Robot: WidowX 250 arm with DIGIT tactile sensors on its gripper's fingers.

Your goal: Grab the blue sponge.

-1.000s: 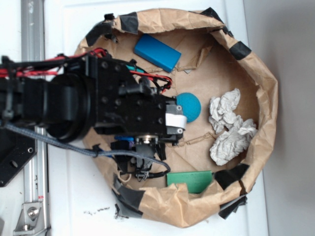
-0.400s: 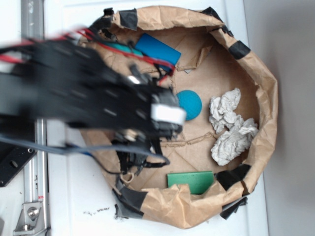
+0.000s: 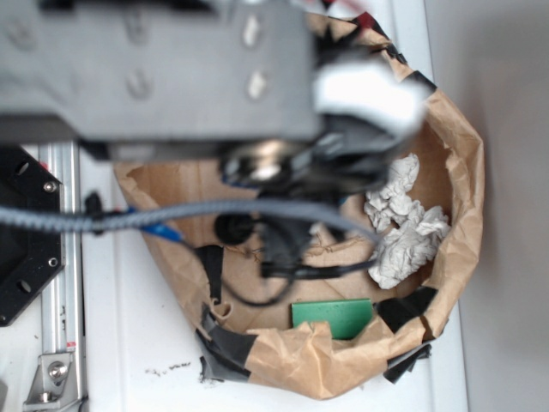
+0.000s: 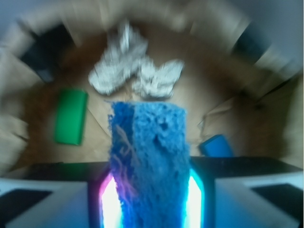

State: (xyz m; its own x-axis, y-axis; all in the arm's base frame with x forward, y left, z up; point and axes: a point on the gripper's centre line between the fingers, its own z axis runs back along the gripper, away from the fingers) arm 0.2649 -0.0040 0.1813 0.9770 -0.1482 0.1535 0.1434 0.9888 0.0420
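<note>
Blue sponge [image 4: 148, 161] stands upright between the two fingers of the gripper [image 4: 149, 199] in the wrist view, its porous face filling the lower middle of the picture and its ragged top edge level with the lower tips of the crumpled paper. The fingers are clenched on it, one pressed against each long side, glowing pink on one side and cyan on the other. The sponge is clear of the brown paper floor of the paper bowl [image 4: 42, 142], held above it.

Taking the crumpled white paper [image 4: 133, 71] as the landmark in the wrist view: the sponge top sits just below it, the green block [image 4: 71, 116] lies flat below and to its left, and a smaller blue block [image 4: 216, 146] lies below and to its right, partly hidden by the gripper body. Everything beyond the sponge is blurred.

In the exterior view the arm [image 3: 154, 69] is large and out of focus, covering the upper half of the bowl [image 3: 455, 146], so the sponge and the fingers cannot be made out there. The crumpled paper [image 3: 399, 227] lies against the bowl's right wall; the green block [image 3: 333, 316] rests below and left of it, near the taped lower rim. A grey cable [image 3: 129, 217] runs leftward from beneath the arm toward the bowl's left edge.
</note>
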